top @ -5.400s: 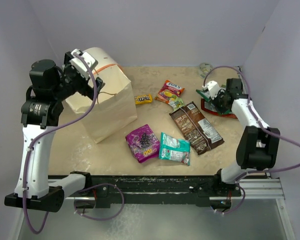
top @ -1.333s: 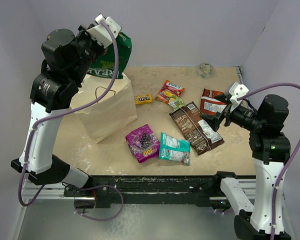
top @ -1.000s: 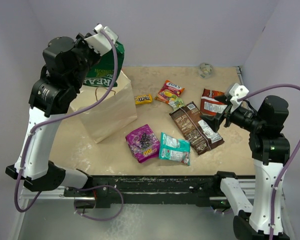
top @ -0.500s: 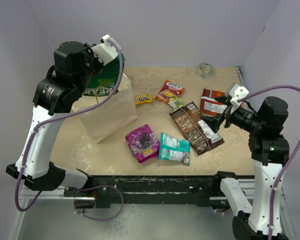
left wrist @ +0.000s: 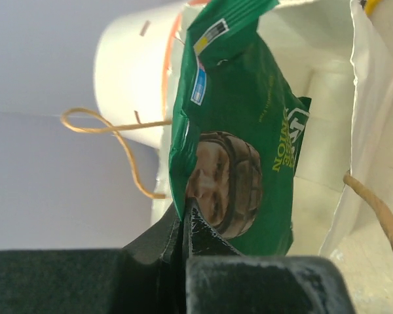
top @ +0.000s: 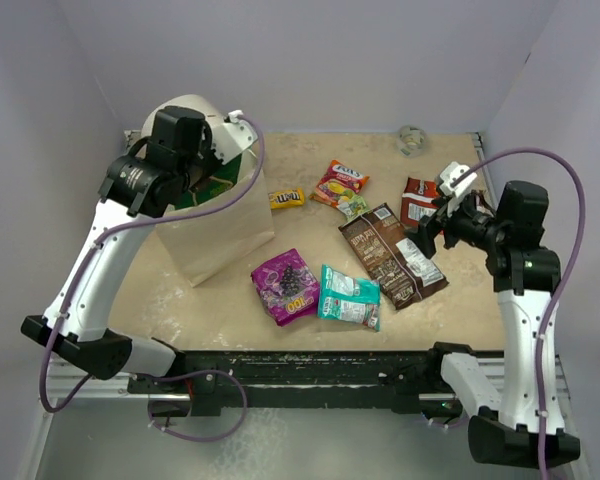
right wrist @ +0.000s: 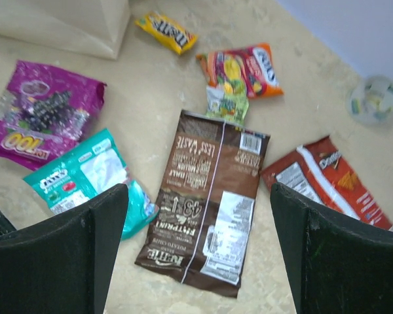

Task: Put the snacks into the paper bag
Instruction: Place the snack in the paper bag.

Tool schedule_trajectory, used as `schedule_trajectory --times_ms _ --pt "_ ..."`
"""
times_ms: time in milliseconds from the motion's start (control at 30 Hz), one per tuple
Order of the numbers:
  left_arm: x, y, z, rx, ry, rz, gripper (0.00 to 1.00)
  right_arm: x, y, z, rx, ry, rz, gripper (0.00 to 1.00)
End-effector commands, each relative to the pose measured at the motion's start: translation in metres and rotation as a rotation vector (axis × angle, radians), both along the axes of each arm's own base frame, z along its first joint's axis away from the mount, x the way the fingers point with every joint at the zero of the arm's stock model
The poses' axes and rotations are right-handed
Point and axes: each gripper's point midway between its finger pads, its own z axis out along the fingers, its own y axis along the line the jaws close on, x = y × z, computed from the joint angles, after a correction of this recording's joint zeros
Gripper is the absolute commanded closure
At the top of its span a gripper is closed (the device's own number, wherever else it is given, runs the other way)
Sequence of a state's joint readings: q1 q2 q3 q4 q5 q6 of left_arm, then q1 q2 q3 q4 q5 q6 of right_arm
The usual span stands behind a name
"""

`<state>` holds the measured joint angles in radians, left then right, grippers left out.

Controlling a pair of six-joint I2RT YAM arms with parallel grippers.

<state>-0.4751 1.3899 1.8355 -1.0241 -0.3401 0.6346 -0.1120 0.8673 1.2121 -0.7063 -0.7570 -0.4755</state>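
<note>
Green foil packet (left wrist: 236,144): pinched at an edge seam in the closed left gripper (left wrist: 187,226), at the mouth of the paper bag (top: 220,225). Likely light, crinkly, slippery; seam hold suits. Right gripper (top: 432,232) open, empty, above dark brown packet (right wrist: 206,203).

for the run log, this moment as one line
left tool: shut on green foil snack packet | packet: at mouth of beige paper bag | right tool: open above dark brown packet
</note>
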Motion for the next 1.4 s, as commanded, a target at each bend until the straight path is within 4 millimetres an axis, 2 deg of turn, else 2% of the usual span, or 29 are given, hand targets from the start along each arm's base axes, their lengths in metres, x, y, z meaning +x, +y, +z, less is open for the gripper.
schedule_trajectory --times_ms 0,100,267,400,467,633,733,867,1033,1367 --pt "-0.003 0.0 -0.011 -0.112 0.055 -0.009 1.0 0.011 -0.016 -0.026 -0.073 0.042 -0.059 0.1" --pt "-0.006 0.001 -0.027 -0.148 0.122 -0.011 1.0 0.02 -0.023 -0.047 -0.092 0.08 -0.086 0.11" --pt "-0.013 -0.002 -0.043 -0.198 0.185 -0.045 1.0 0.033 -0.033 -0.082 -0.133 0.152 -0.114 0.13" --pt "-0.016 -0.006 -0.052 -0.215 0.219 -0.078 1.0 0.039 -0.035 -0.097 -0.139 0.173 -0.117 0.13" --pt "-0.015 -0.008 -0.055 -0.223 0.232 -0.089 1.0 0.039 -0.036 -0.114 -0.144 0.204 -0.115 0.13" --pt "-0.016 -0.016 -0.062 -0.244 0.262 -0.137 1.0 0.04 -0.037 -0.131 -0.148 0.236 -0.116 0.14" --pt "-0.017 -0.02 -0.055 -0.251 0.253 -0.169 1.0 0.039 -0.036 -0.135 -0.149 0.246 -0.111 0.14" --pt "-0.017 -0.022 -0.032 -0.232 0.201 -0.22 1.0 0.039 -0.036 -0.135 -0.151 0.243 -0.109 0.14" --pt "-0.017 -0.011 -0.006 -0.151 0.126 -0.241 1.0 0.038 -0.035 -0.136 -0.148 0.246 -0.109 0.14" --pt "-0.019 0.001 0.023 -0.073 0.04 -0.244 1.0 0.041 -0.034 -0.14 -0.142 0.257 -0.106 0.14"
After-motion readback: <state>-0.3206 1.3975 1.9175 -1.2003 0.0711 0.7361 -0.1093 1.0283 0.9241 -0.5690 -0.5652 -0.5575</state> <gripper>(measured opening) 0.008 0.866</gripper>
